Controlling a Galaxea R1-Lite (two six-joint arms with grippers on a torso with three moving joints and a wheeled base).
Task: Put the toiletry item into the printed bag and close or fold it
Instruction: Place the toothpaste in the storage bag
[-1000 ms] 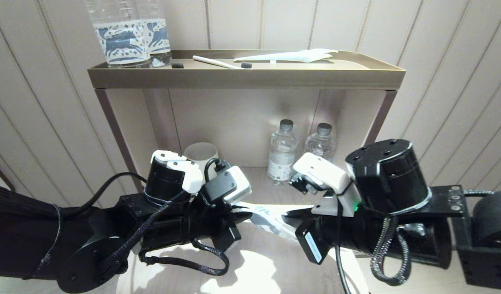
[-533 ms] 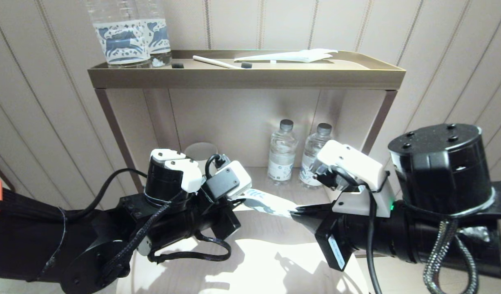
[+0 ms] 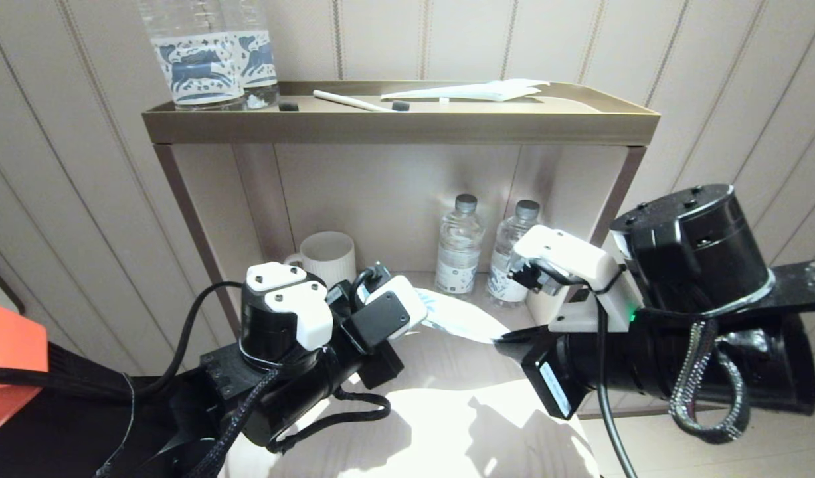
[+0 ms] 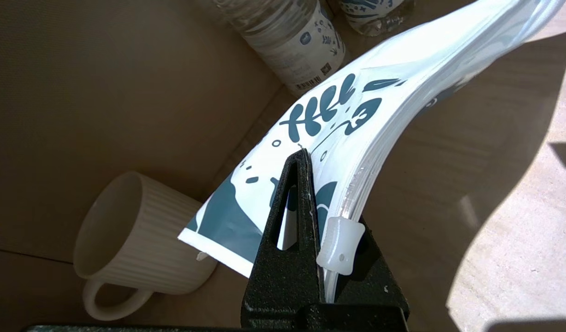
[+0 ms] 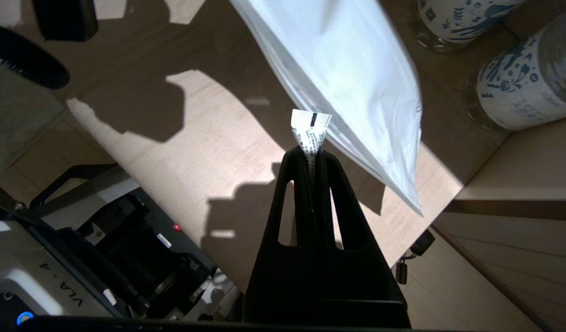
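The printed bag (image 3: 460, 317), white with dark blue print, hangs from my left gripper above the lower shelf board (image 3: 440, 411). My left gripper (image 3: 424, 309) is shut on one end of it. In the left wrist view this gripper (image 4: 312, 184) pinches the bag (image 4: 338, 106) beside its translucent zip slider (image 4: 340, 245). My right gripper (image 3: 503, 338) is shut on a separate small item. Seen from the right wrist, it (image 5: 312, 154) holds the end of a small white packet with black print, and the bag's plain white side (image 5: 352, 74) slopes away. I cannot tell whether a toiletry item is inside.
A ribbed white mug (image 3: 327, 255) and two small water bottles (image 3: 459, 245) stand at the back of the lower shelf, close behind the bag. The brass top tray (image 3: 400, 126) carries two tall bottles with horse labels (image 3: 198, 60), a white stick (image 3: 347, 101) and a flat white packet (image 3: 473, 91).
The left gripper has carried the bag up and farther back toward the small bottles. The right arm has swung out to the right. Both grips stay the same.
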